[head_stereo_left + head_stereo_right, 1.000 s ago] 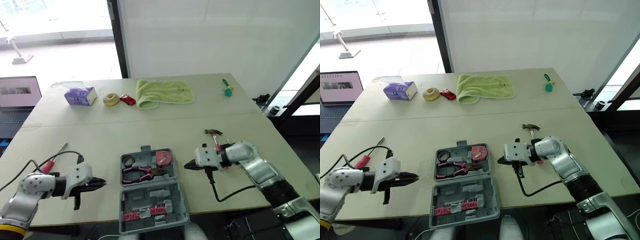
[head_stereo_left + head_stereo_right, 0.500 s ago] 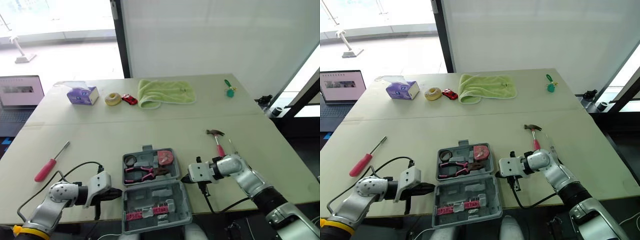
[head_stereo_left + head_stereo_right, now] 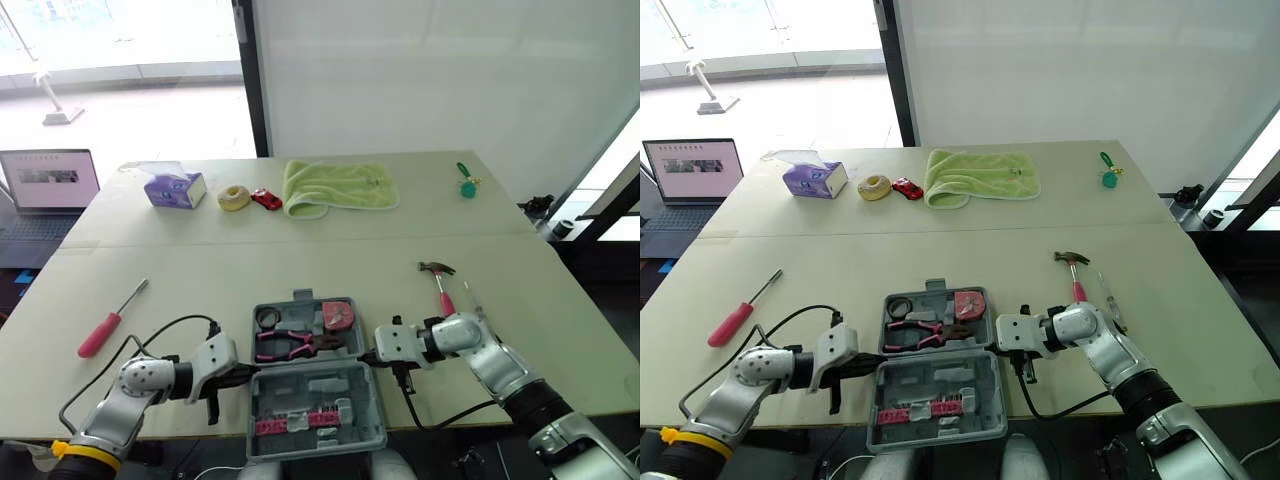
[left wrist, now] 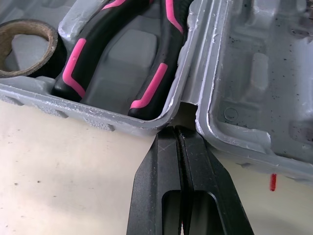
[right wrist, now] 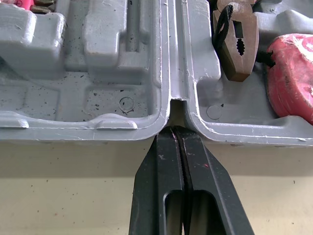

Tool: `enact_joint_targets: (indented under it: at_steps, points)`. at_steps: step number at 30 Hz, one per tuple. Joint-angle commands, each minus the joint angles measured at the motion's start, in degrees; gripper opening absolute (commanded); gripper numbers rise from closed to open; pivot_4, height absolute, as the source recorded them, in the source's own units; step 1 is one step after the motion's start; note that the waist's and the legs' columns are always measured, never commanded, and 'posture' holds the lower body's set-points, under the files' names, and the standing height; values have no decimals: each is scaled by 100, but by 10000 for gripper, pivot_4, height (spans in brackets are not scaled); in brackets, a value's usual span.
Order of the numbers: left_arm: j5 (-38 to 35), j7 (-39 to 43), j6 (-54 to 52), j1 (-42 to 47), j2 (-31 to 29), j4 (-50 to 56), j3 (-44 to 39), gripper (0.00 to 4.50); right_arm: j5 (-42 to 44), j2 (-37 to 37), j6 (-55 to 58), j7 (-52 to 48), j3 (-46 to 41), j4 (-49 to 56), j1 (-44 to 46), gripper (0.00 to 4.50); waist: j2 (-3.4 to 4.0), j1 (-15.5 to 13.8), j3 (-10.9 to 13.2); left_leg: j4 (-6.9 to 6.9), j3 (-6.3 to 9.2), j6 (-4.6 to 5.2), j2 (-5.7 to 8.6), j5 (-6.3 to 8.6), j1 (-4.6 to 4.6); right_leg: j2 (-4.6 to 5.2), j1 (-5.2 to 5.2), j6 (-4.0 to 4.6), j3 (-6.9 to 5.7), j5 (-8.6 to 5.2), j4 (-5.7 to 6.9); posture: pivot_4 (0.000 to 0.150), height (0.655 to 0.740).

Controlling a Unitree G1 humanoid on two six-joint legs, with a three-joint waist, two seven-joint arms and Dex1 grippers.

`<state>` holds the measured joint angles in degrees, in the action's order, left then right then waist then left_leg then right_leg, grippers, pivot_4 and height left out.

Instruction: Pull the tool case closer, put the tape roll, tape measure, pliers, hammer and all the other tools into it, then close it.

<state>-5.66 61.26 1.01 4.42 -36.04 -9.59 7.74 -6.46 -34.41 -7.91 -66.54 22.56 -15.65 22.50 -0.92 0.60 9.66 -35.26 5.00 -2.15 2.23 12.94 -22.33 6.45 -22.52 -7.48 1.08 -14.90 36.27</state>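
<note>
The grey tool case (image 3: 330, 385) lies open near the table's front edge. Its far half holds a tape roll (image 3: 267, 318), pink-handled pliers (image 3: 295, 345) and a red tape measure (image 3: 337, 314). My left gripper (image 3: 248, 372) is shut, its tips pressed into the hinge notch on the case's left side (image 4: 177, 129). My right gripper (image 3: 366, 357) is shut too, its tips in the hinge notch on the right side (image 5: 173, 129). A hammer (image 3: 438, 280) lies on the table to the right of the case. A red screwdriver (image 3: 108, 325) lies far to its left.
A thin tool (image 3: 472, 298) lies beside the hammer. Along the far side sit a purple tissue box (image 3: 175, 189), a yellow ring (image 3: 235, 197), a red toy car (image 3: 266, 200), a green towel (image 3: 340, 186) and a green item (image 3: 466, 183). A laptop (image 3: 50, 185) stands off to the left.
Both shut grippers have moved inward from either side until their tips meet the case's hinge notches. The head camera has shifted a little.
</note>
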Motion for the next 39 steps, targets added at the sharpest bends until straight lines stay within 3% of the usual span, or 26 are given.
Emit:
enact_joint_targets:
  at_steps: [1,21,39]
  points:
    - [121,-272,-40,384,168,-182,54,501,113,245,165,133,-45,124,85,0,0,6,0,-1,1,0,0,0,0,0,1,0,-1,0,0,1500,7367]
    - [733,-809,66,1317,584,-1109,251,501,-162,594,108,603,-153,-1210,876,0,1,2,-1,-4,3,-2,3,-2,3,-2,6,-2,-1,1,1,1500,7367]
    - [803,-713,110,1200,627,-1092,343,501,-248,654,146,671,-175,-1356,820,0,4,14,-4,-4,3,-2,3,-2,6,-2,10,-3,0,1,1,1500,7367]
